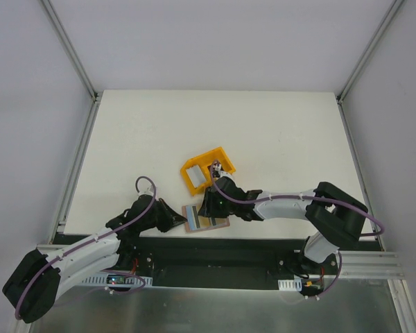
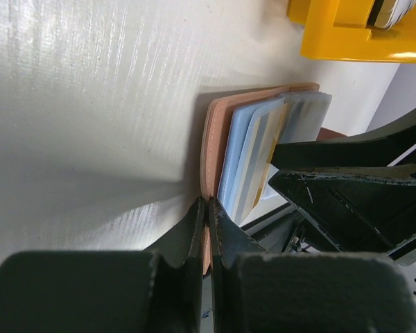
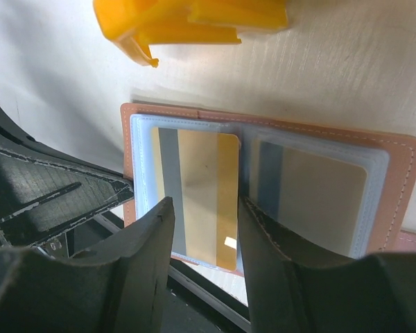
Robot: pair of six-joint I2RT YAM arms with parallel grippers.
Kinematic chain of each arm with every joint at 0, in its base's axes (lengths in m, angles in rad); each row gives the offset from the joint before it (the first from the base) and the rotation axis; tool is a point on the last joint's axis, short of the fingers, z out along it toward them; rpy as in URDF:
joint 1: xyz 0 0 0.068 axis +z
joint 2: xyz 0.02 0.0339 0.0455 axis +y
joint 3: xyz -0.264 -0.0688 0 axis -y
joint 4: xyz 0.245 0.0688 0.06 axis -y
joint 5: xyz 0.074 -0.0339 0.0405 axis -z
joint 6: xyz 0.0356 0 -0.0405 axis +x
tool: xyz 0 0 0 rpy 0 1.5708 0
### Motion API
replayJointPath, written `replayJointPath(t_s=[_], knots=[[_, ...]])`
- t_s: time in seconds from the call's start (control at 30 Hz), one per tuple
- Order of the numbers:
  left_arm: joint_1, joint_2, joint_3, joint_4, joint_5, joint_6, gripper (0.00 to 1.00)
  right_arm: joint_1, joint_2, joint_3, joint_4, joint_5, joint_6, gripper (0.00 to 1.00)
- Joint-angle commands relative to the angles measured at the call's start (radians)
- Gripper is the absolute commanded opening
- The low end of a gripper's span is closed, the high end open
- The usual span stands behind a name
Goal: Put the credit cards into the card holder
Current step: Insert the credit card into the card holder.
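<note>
pink-brown card holder (image 3: 395, 173) open; gold card (image 3: 197, 198) shows no legible writing.

A robot test cell in a lab: a bare white worktop (image 1: 263, 132) enclosed by plain grey panels (image 1: 222, 41) on aluminium framing (image 1: 69, 45).

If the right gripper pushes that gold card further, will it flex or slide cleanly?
The gold card looks thin, flat and stiff, so probably little flex. Its edge may slip against the right gripper fingertip. The card holder, pinched by the left gripper, should stay put.
</note>
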Motion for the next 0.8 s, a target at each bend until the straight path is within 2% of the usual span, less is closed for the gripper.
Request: replayJointPath(t_s=[0.0,0.43,0.77], knots=[[0.005,-0.009,-0.112,-0.038,-0.025,0.054,0.0,-0.003,-0.025,0.006,-0.068,0.071,-0.031,0.45],[0.005,-0.012,-0.13,-0.044,-0.048,0.032,0.0,-0.003,-0.095,-0.065,-0.06,0.096,-0.009,0.45],[0.005,-0.006,-0.127,-0.042,-0.051,0.027,0.0,0.003,-0.057,-0.083,0.037,0.002,0.023,0.45]])
